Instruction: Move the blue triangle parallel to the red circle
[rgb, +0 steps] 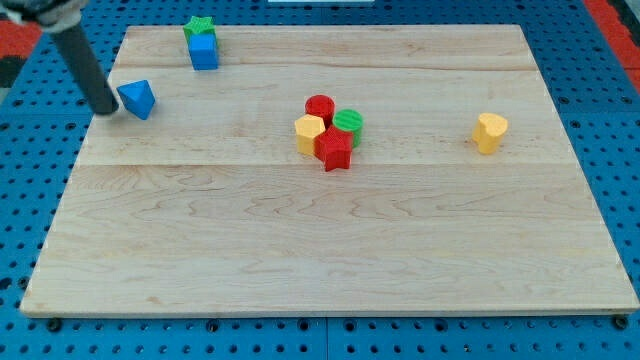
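Note:
The blue triangle lies near the board's upper left. My tip is just to the left of it, touching or nearly touching its left side. The rod slants up to the view's top left. The red circle sits near the board's middle, at the top of a tight cluster, well to the right of the blue triangle and at about the same height in the view.
The cluster also holds a yellow block, a green circle and a red star. A green star and a blue cube sit at the top left. A yellow block lies at the right. The wooden board ends close to my tip's left.

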